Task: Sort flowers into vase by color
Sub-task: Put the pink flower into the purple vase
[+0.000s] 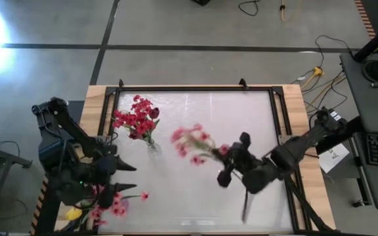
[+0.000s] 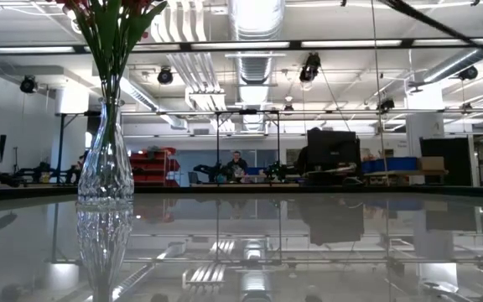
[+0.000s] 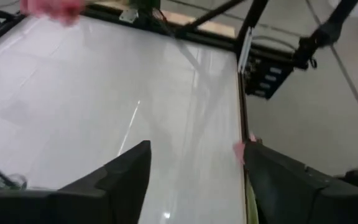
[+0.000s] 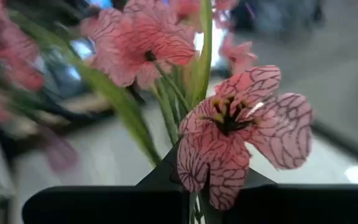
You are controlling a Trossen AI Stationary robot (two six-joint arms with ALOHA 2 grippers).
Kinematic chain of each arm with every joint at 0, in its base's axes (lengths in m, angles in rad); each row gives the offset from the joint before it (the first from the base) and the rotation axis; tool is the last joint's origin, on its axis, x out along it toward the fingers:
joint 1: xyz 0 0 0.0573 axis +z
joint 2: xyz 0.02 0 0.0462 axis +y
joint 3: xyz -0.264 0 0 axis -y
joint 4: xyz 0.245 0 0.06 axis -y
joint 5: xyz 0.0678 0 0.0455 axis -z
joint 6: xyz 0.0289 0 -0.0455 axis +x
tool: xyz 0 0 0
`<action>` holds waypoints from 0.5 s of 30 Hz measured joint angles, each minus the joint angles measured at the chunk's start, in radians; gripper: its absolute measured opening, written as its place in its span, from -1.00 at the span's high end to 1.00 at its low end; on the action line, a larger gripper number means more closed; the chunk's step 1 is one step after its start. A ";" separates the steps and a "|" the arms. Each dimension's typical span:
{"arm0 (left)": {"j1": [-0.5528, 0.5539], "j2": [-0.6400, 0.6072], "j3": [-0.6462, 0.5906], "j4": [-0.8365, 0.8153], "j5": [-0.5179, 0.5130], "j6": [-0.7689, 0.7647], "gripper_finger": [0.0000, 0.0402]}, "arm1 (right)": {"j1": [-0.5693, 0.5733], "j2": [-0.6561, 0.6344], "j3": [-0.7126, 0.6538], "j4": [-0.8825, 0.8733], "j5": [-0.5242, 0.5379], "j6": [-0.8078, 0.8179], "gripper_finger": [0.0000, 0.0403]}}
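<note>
Pink spray (image 1: 192,144) gripped by right claw (image 1: 227,165) mid-table; left claw (image 1: 120,176) open near left edge.

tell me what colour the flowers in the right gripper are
Pink flowers with dark veins, clearest in the right wrist view.

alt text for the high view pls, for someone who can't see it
Seen from above, the right claw holds a pink flower spray over the middle of a white table. A glass vase of red flowers stands toward the left. The left claw is open near the left front corner, above loose pink flowers and a yellow bud.
</note>
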 joint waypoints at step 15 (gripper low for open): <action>0.084 0.001 -0.001 0.318 -0.027 0.417 -0.36 | -0.009 0.170 -0.001 1.266 -0.378 -0.876 0.95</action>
